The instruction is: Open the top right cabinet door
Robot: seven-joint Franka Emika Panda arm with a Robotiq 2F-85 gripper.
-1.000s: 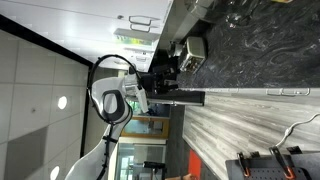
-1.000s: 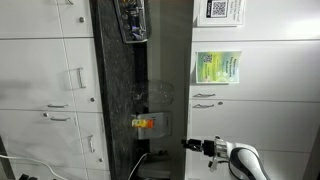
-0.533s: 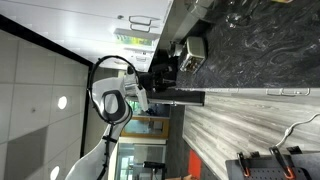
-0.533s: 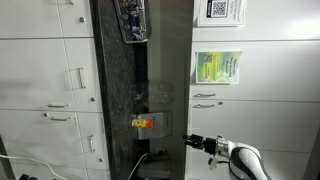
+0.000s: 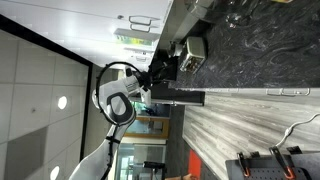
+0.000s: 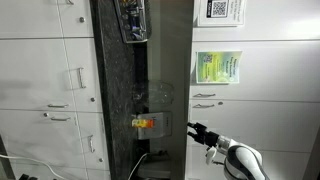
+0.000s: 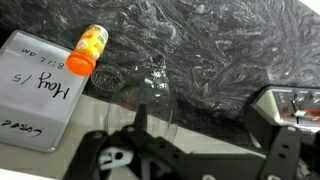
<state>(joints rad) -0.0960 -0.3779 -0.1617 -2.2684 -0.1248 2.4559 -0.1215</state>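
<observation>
The pictures stand turned on their side. The top right cabinet door [image 6: 265, 120] is a plain white panel with a slim silver bar handle [image 6: 205, 105], next to the grey wall strip [image 6: 120, 90]. My gripper [image 6: 197, 131] hovers at the door's edge by the grey wall, a short way from the handle and not touching it. It also shows in an exterior view [image 5: 160, 74]. In the wrist view my gripper [image 7: 210, 140] is open and empty. Its left finger [image 7: 140, 122] and right finger [image 7: 286, 150] stand wide apart over the marble counter.
An orange bottle [image 7: 88, 50], a clear glass [image 7: 150, 95] and a small whiteboard with handwriting [image 7: 35, 90] stand on the marble. A green poster [image 6: 217, 67] hangs on the neighbouring white door. A grey wood-grain floor lies nearby.
My gripper has shifted along the door's edge towards the handle, and the wrist has turned a little. The door has not moved.
</observation>
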